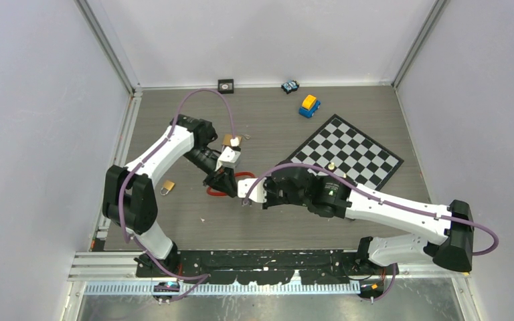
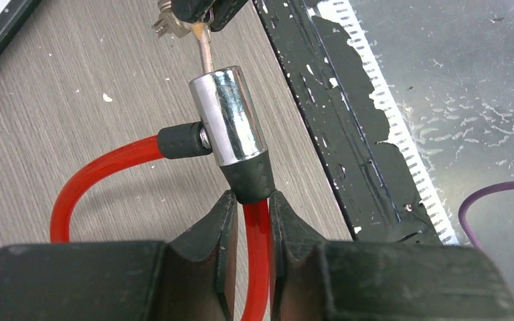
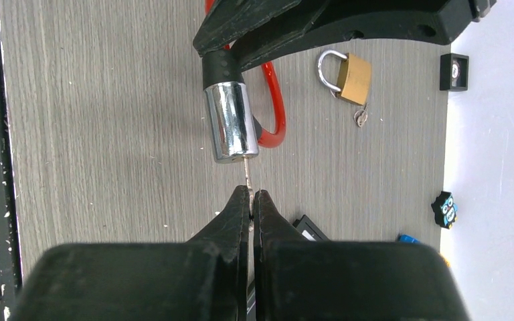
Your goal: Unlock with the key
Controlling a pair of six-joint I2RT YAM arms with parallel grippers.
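Key (image 3: 247, 172) sits with its blade in the end of the chrome barrel (image 3: 230, 120) of the cable lock (image 2: 231, 117), at the centre of the overhead view, over the table (image 3: 107, 134). Right pincer (image 3: 251, 200) is pressed together on the head of the key, at the very tips. Left pincer (image 2: 249, 200) is clamped on the cable lock where the red cable (image 2: 94, 175) enters the black collar under the barrel.

Step in hand, as judged: turning the key. Recommended: rotate the right wrist about the blade's own line, with no side load, since the blade is thin and the hold is at the tips only. The left pincer should resist the twist. Its hold is on rubber and cable, which may roll, so turn slowly and watch the barrel. Once the key turns, the cable's side plug should draw out.

Markings: no brand, label or writing is legible on the barrel, the key, or the brass padlock (image 3: 351, 77) at the upper right of the right wrist view.
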